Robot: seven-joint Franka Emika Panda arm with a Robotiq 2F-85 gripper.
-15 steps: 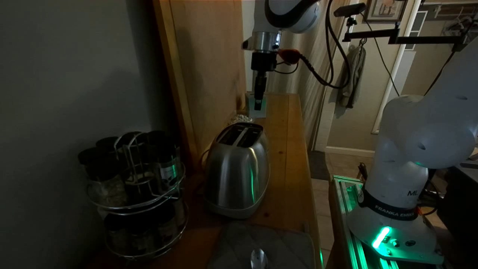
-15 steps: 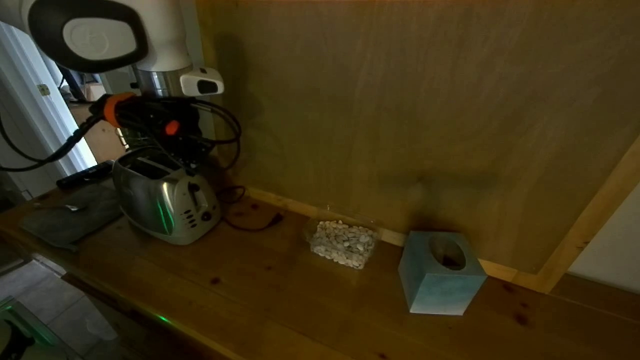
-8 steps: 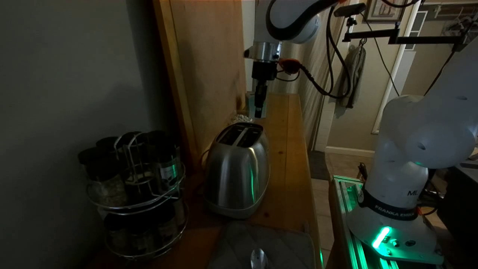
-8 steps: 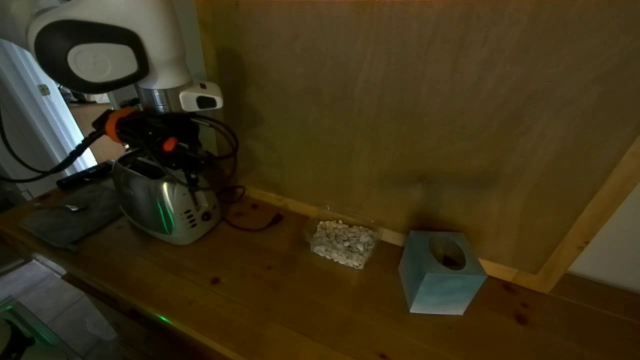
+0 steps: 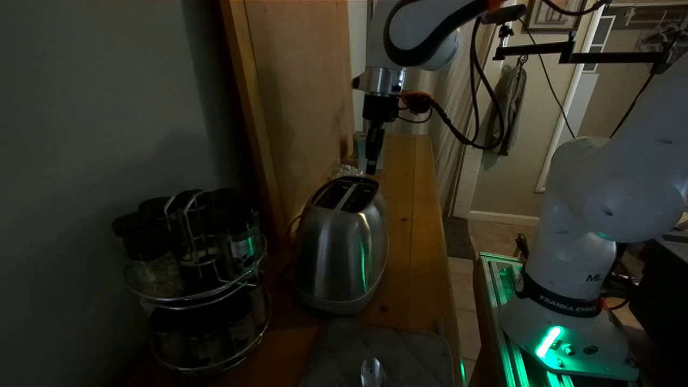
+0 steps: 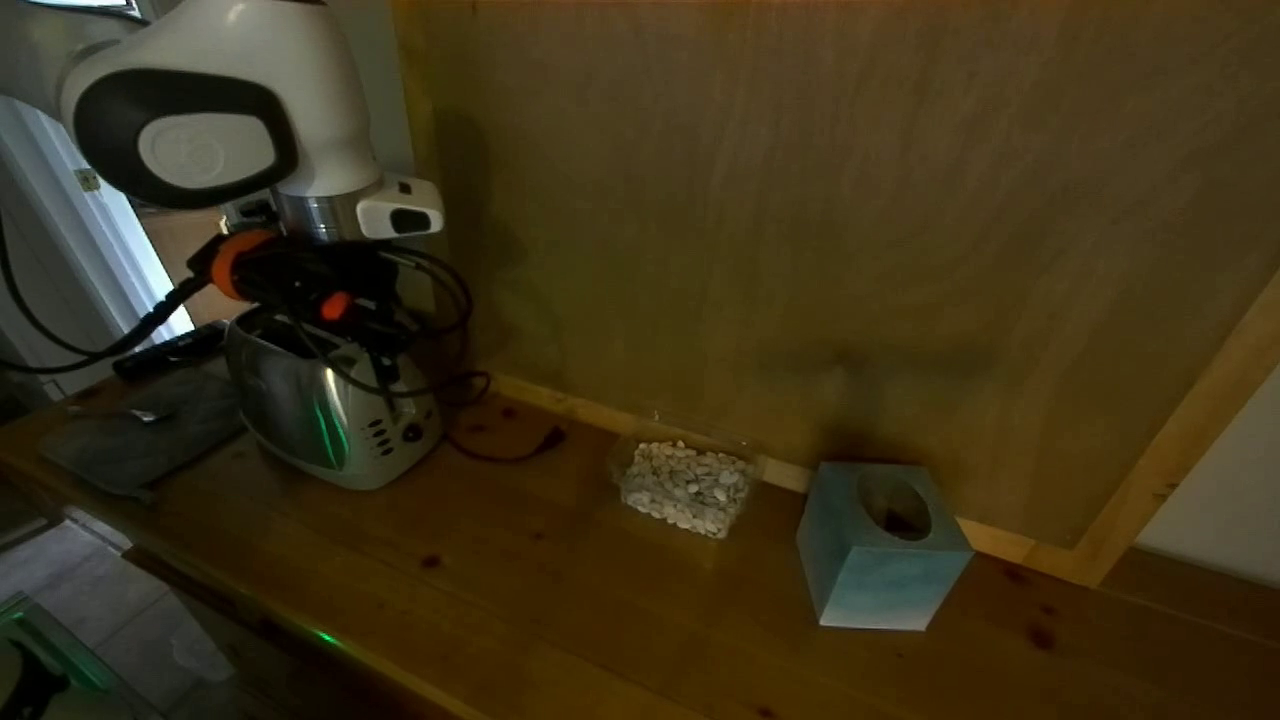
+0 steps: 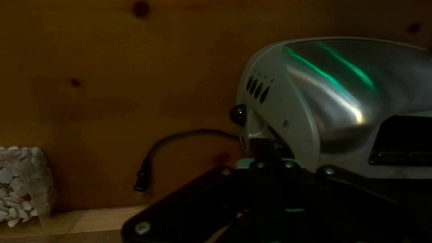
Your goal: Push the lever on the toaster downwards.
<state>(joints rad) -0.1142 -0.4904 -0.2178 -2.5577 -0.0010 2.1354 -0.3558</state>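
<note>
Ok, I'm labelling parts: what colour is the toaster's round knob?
The knob is black, clearest in the wrist view.

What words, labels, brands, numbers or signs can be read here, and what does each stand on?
"FRANKA EMIKA": on the black band around the robot arm.
"ML", perhaps cut off: on the arm, just above that band.
Too small to read: marks by the buttons on the toaster.
Too blurred: jar label.
Too faint: a mark on the arm's oval panel.

Dim grey wall (image 5: 97,107), wooden counter (image 6: 600,600)
</note>
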